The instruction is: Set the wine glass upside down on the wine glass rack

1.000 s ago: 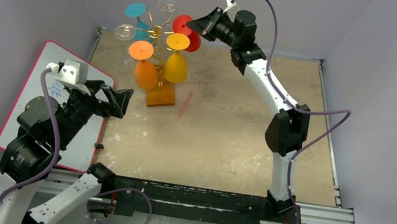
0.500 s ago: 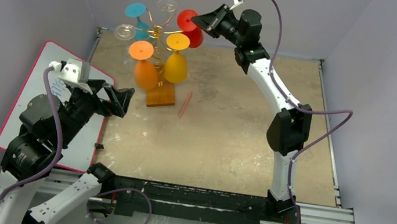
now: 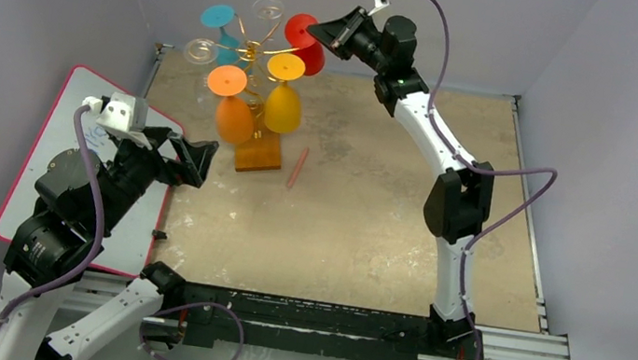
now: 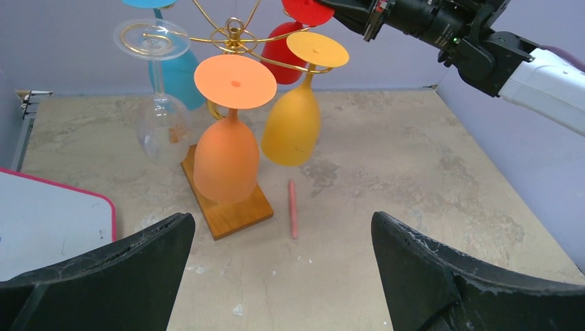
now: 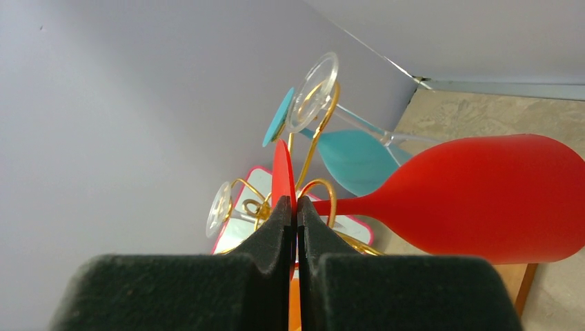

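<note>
Right gripper (image 5: 296, 205) pinches red glass (image 5: 483, 207) by its foot rim (image 5: 281, 169) at the rack (image 4: 236, 43). Likely light, brittle, slick; stem (image 5: 352, 205) looks a surer hold. Left gripper (image 4: 279, 226) gapes, empty.

Top view: wine glass rack (image 3: 259, 155) stem mostly hidden behind orange glass (image 3: 234, 118). Tiny dark thing (image 3: 159, 235) at 8 o'clock: too small to tell.
Left wrist view: teal glass (image 4: 178, 74) foot cut off at 11 o'clock.
Right wrist view: red wine glass (image 5: 497, 200) foot edge lost inside right gripper (image 5: 296, 205) pinch; rack base mostly hidden behind bowl, 4 o'clock.
</note>
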`<state>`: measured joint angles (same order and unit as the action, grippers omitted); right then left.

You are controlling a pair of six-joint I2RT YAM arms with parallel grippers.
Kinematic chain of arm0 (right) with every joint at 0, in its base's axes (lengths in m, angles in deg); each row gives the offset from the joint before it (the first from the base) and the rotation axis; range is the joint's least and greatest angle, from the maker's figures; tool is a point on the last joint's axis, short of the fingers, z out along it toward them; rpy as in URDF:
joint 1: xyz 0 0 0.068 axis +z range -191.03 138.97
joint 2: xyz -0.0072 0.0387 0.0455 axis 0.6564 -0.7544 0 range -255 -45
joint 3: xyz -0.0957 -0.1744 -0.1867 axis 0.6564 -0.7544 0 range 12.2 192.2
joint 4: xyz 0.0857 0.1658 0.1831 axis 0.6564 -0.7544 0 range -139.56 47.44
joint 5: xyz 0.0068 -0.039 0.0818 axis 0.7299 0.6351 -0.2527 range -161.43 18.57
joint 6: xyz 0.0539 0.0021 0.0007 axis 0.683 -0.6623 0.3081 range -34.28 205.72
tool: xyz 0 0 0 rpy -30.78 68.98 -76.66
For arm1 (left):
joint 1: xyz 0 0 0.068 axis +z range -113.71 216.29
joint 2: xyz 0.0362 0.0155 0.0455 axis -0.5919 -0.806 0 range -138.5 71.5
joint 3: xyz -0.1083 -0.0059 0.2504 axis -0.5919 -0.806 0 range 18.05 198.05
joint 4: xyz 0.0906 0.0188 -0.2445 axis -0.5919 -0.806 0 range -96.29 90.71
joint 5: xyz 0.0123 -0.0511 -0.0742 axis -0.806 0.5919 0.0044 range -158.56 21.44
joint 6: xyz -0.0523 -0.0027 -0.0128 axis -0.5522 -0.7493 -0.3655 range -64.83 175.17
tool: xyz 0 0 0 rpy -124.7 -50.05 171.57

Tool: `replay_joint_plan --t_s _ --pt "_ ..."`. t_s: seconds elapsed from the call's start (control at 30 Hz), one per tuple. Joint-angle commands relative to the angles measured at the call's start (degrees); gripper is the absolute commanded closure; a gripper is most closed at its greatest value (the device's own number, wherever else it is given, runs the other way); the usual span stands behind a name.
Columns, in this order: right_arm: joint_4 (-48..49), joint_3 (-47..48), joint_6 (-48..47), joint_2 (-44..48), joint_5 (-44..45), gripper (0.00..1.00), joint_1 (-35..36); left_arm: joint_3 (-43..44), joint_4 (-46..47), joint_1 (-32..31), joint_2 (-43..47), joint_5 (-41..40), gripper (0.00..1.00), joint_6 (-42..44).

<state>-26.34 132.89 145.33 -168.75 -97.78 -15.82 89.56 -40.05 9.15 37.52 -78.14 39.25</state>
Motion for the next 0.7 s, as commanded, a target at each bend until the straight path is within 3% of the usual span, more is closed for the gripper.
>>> replay_joint_plan --t_s 0.0,0.67 --pt "4.31 4.12 1.28 -0.86 0.05 0.98 -0.43 -0.15 3.39 -0.02 -0.44 0.75 0.0 -0.56" --pt "6.19 6.65 3.75 -5.13 -1.19 0.79 -0.43 -1.15 4.43 -0.03 -0.75 1.82 0.0 -0.95"
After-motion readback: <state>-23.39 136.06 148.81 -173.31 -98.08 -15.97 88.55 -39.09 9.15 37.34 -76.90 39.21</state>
